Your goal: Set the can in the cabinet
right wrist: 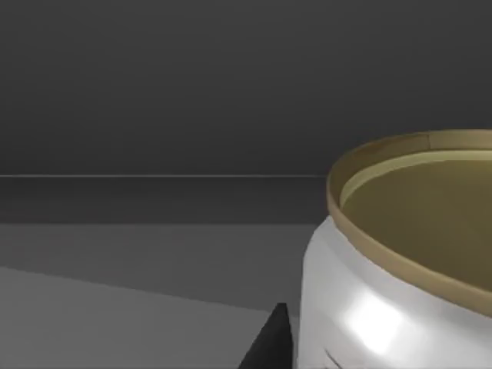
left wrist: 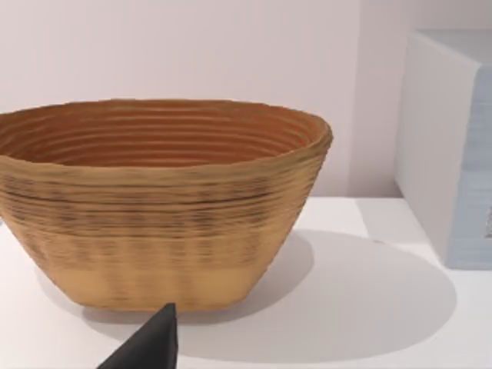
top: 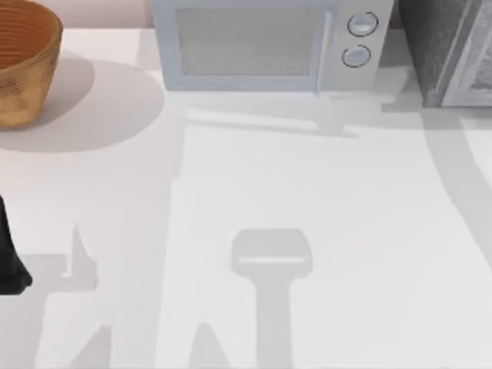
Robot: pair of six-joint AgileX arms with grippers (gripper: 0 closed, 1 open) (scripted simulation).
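Note:
The can, white-sided with a dull gold rim and top, stands upright very close in the right wrist view. Dark grey walls and floor of the cabinet surround it. One black fingertip of my right gripper lies against the can's side, and the gripper is shut on it. In the top view the cabinet is a dark speckled box with a pale framed door at the far right corner. My left gripper is parked at the table's left edge, open and empty, with one fingertip showing.
A light grey microwave with two round knobs stands at the back centre, just left of the cabinet. A woven brown basket sits at the back left, directly ahead of the left wrist camera. Arm shadows fall across the white table.

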